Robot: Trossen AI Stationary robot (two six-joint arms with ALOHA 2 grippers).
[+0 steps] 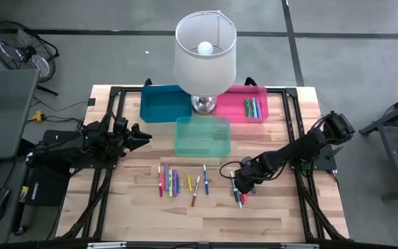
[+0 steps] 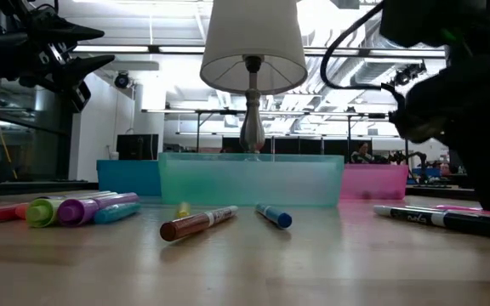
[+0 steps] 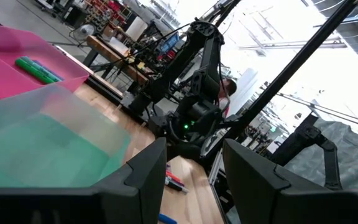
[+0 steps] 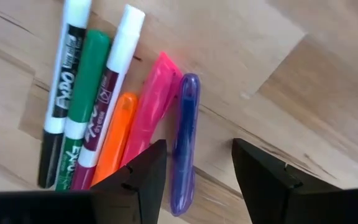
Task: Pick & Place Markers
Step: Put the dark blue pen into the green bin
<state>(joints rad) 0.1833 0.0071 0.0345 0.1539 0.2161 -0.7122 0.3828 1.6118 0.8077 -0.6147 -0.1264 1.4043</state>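
Right tool [image 1: 239,191] hangs low over a small cluster of markers [image 1: 240,199] at the right front of the wooden surface [image 1: 282,214]. In my right wrist view the jaws stand partly open with the lower part of the purple marker between them. Ahead of the tips lie six markers side by side: black Expo [image 4: 64,81], green Expo [image 4: 82,93], maroon with white cap [image 4: 109,87], orange [image 4: 114,134], pink highlighter [image 4: 151,106], purple marker [image 4: 185,137].

Key relation: the purple marker is the outermost of the row, and its lower end runs into the gap between my two fingers. Its long axis points roughly along my line of sight, so the jaws would close across its thin width, which looks right for a pinch. The pink one touches or nearly touches it; risk of nipping both.

Left tool [image 1: 138,137] waits raised at the left side, jaws apart, empty, well away from this cluster. Right arm is plainly nearer.

A second group of markers [image 1: 168,181] lies at centre front. Two or three markers [image 1: 251,108] already sit in the pink bin [image 1: 262,93]; the green bin [image 1: 202,142] and blue bin [image 1: 159,111] appear empty. Task looks early on.
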